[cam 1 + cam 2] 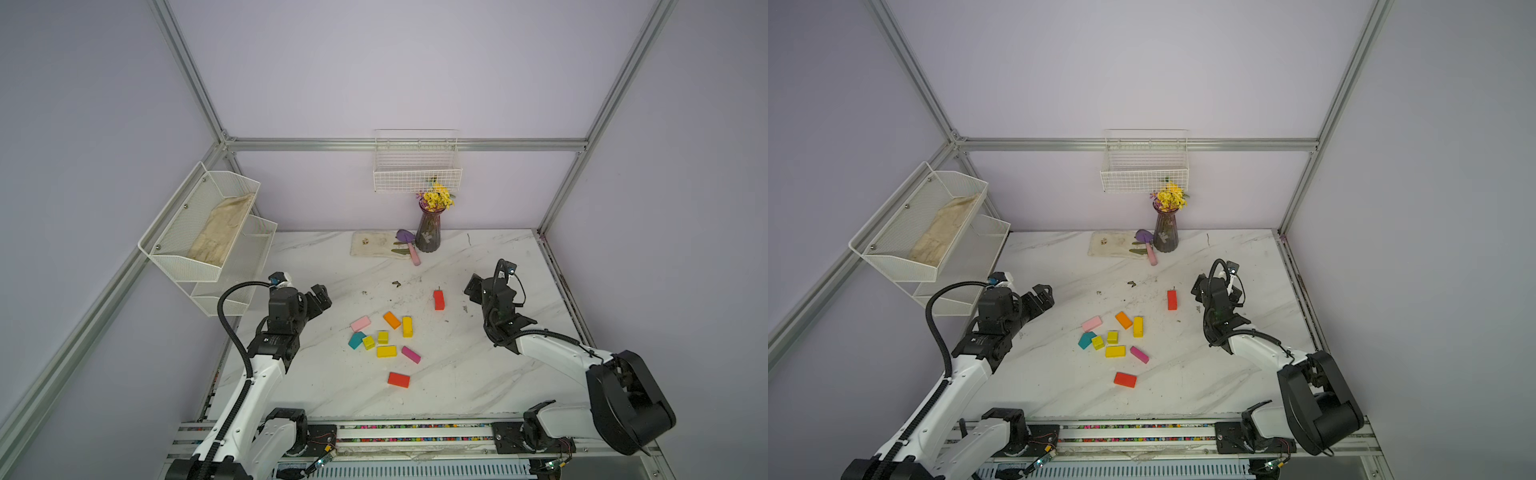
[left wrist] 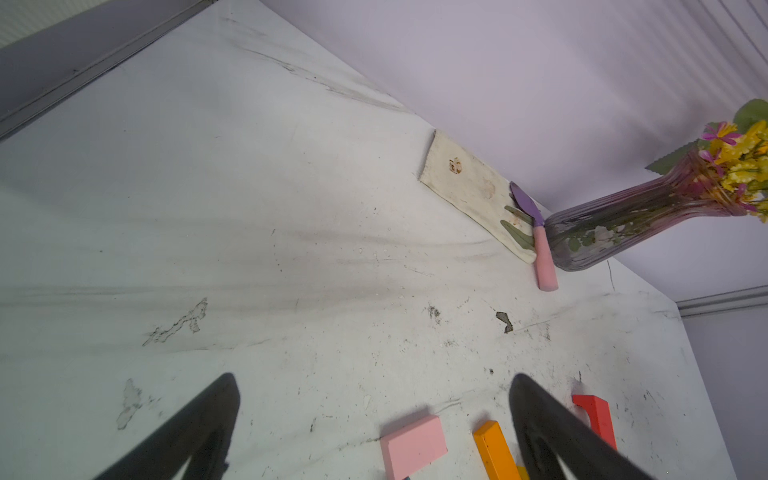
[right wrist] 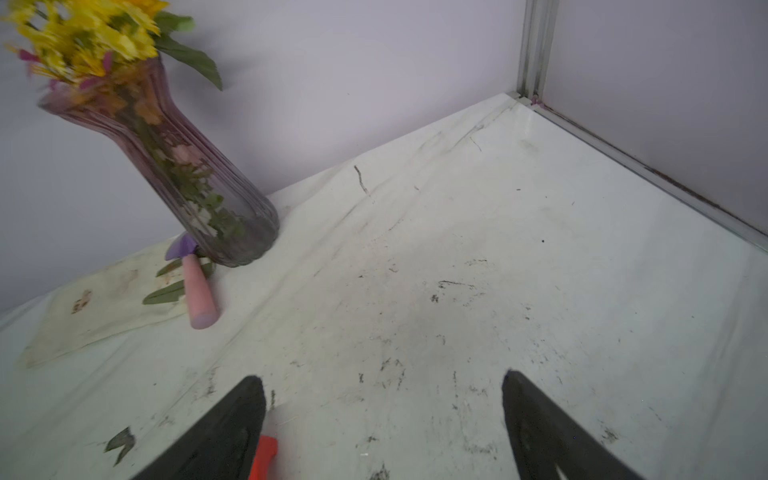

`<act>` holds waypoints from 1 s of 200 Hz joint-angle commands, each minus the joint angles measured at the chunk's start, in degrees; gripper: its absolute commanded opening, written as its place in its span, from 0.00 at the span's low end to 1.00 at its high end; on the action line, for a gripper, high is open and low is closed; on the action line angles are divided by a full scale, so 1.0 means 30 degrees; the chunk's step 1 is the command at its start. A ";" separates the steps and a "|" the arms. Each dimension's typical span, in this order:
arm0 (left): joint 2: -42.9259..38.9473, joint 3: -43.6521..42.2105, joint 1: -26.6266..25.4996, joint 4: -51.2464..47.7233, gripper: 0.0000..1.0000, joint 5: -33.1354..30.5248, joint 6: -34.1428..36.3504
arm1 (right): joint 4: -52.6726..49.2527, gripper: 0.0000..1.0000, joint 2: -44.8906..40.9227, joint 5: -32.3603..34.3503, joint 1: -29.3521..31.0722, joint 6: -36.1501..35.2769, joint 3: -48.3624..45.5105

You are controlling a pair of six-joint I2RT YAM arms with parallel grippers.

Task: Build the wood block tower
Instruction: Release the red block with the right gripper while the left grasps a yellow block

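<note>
Several wood blocks lie scattered mid-table in both top views: pink [image 1: 360,323], orange [image 1: 392,320], a yellow brick [image 1: 407,326], a teal piece [image 1: 356,340], magenta [image 1: 411,354] and a flat red brick [image 1: 398,380]. Another red block [image 1: 439,300] stands upright alone, farther back. The tower is not in view; each block rests singly on the table. My left gripper [image 1: 322,296] hovers open left of the cluster, with the pink block [image 2: 413,446] below its empty jaws. My right gripper [image 1: 473,289] is open and empty, just right of the upright red block [image 3: 264,457].
A purple vase [image 1: 430,232] of yellow flowers stands at the back, with a pink-handled trowel [image 1: 413,253] and a stained cloth [image 1: 374,244] beside it. A wire basket [image 1: 417,166] hangs on the back wall. A mesh shelf [image 1: 199,224] juts in at the left.
</note>
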 commanded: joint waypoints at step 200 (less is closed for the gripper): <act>1.4781 1.2774 -1.5174 -0.5980 0.50 -0.4121 -0.3134 | 0.4364 0.83 0.0296 -0.1851 -0.1063 -0.0092 -0.1053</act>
